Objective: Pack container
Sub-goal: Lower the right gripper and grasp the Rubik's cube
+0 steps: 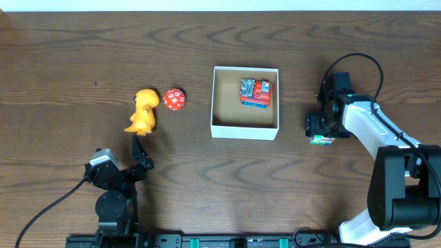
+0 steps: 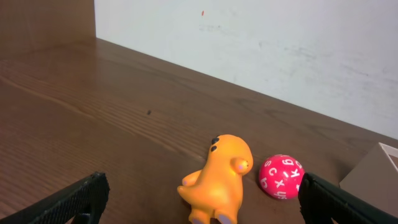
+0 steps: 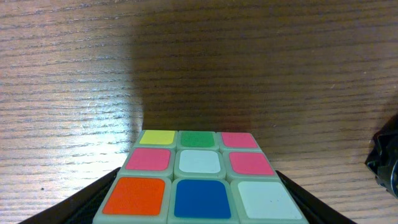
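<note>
The container (image 1: 245, 131), a shallow white box with a tan bottom, stands mid-table with a red and blue block toy (image 1: 255, 92) inside. A puzzle cube (image 3: 199, 186) with coloured squares sits right of the box on the table (image 1: 319, 140), and my right gripper (image 3: 199, 214) is part open around it, one finger at each side. A yellow dinosaur toy (image 1: 144, 110) and a red ball with white letters (image 1: 174, 100) lie left of the box. My left gripper (image 2: 202, 199) is wide open just short of the dinosaur (image 2: 221, 180), holding nothing.
The box's corner (image 2: 373, 171) shows at the right edge of the left wrist view, close to the red ball (image 2: 281, 177). A pale wall borders the table's far edge. The right arm's white links (image 1: 372, 127) reach in from the right.
</note>
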Motion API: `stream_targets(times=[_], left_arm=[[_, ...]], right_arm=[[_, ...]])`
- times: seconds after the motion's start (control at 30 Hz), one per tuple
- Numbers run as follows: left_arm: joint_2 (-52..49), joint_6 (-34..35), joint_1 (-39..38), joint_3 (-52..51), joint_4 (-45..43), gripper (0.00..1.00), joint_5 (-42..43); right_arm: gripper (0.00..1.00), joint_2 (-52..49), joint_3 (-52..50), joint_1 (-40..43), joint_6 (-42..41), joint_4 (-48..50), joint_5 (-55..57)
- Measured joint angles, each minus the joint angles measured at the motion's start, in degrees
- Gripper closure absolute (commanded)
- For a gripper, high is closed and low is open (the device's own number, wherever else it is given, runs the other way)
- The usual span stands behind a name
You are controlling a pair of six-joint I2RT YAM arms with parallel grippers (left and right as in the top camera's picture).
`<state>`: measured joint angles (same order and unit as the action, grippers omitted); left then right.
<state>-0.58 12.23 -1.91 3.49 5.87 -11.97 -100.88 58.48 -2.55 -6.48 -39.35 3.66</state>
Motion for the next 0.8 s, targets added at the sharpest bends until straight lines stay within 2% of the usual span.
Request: stream_targets(times=[0.47,0.8], left_arm=[[0.00,0.00,0.00,0.00,0.00,0.02,0.00],[0.00,0.00,0.00,0.00,0.00,0.02,0.00]], right_arm=[[0.25,0.00,-2.64,0.00,0.00,3.02,0.00],[0.37,0.00,-3.15,0.00,0.04,3.06,-0.02]])
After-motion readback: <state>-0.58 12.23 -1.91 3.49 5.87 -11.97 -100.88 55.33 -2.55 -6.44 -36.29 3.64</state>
